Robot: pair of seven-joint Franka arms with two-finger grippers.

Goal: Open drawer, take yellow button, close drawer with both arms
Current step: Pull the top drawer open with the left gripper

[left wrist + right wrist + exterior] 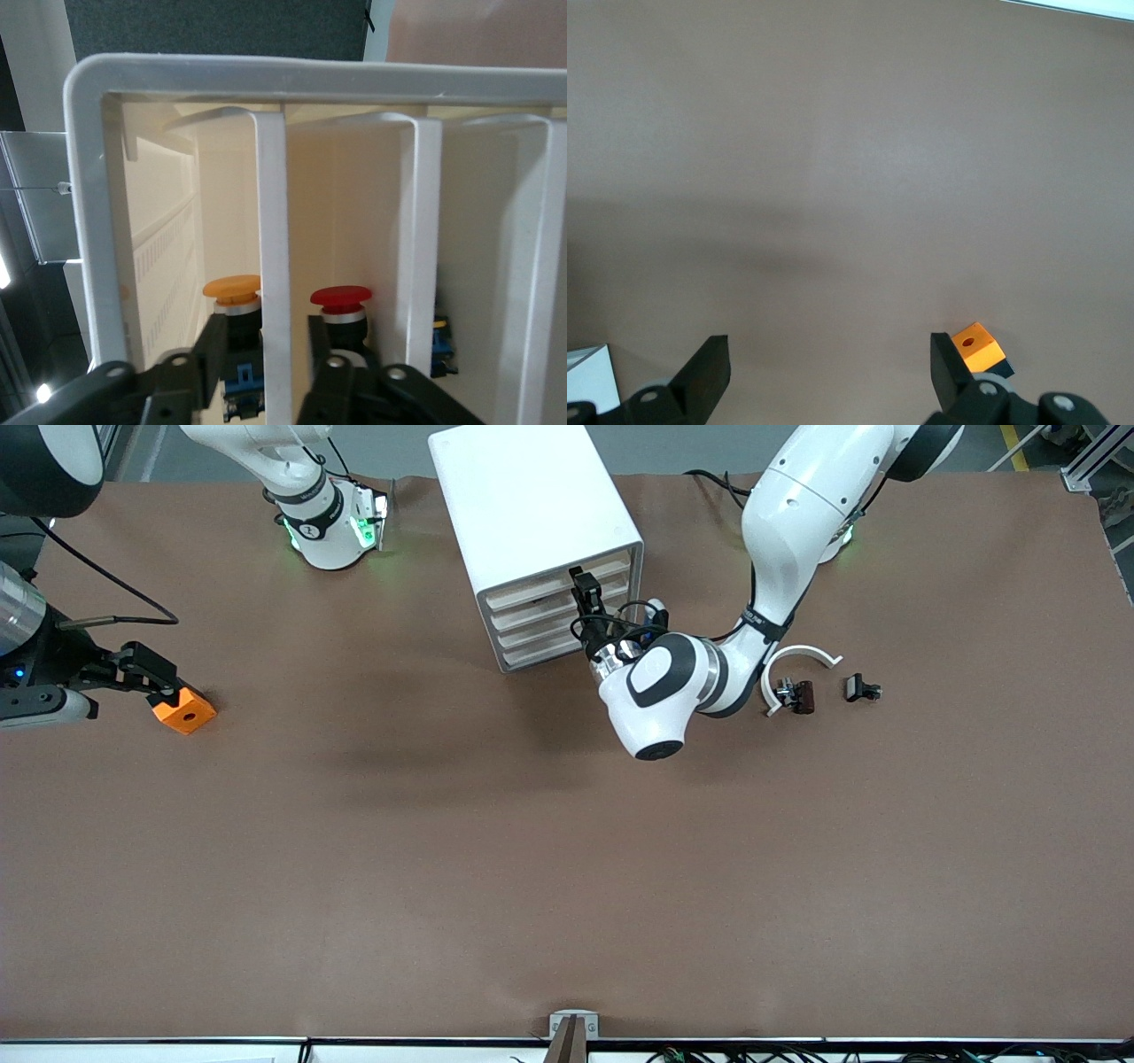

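Note:
The white drawer cabinet (532,505) stands at the robots' edge of the table, its drawer fronts (558,615) looking flush. My left gripper (580,584) is at those fronts. In the left wrist view it (266,332) is open, its fingers (211,345) straddling a white bar of a drawer front (270,221) with a gap on each side. Through the fronts I see the button (232,290) with its orange-yellow cap, and a red-capped one (341,298) beside it. My right gripper (164,682) (828,354) is open and empty, over the table at the right arm's end.
The orange block with a hole (183,708) (976,345) lies beside my right gripper. A white curved piece (797,657), a small dark brown part (802,696) and a small black clip (861,688) lie toward the left arm's end, next to the left arm's wrist.

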